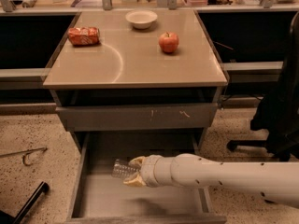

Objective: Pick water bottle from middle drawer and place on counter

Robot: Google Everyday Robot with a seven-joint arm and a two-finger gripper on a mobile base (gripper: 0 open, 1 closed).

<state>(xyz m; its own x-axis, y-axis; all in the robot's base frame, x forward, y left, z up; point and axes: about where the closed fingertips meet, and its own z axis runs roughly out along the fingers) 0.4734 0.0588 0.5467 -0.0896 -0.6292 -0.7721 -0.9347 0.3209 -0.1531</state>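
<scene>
The water bottle [121, 169], clear crinkly plastic, is held on its side between the yellowish fingers [137, 161] of my gripper [132, 171], lifted above the floor of the open middle drawer [107, 195]. My white arm reaches in from the lower right. The gripper is shut on the bottle, whose cap end is hidden in the fingers. The tan counter [135, 64] with a pale arc mark lies above, behind the drawer.
On the counter lie a crushed orange-red can [84, 35], a white bowl [141, 18] and a red apple [168, 42]. A closed grey drawer front [140, 116] with white scuffs sits above the open drawer. A black chair [275, 111] stands at right.
</scene>
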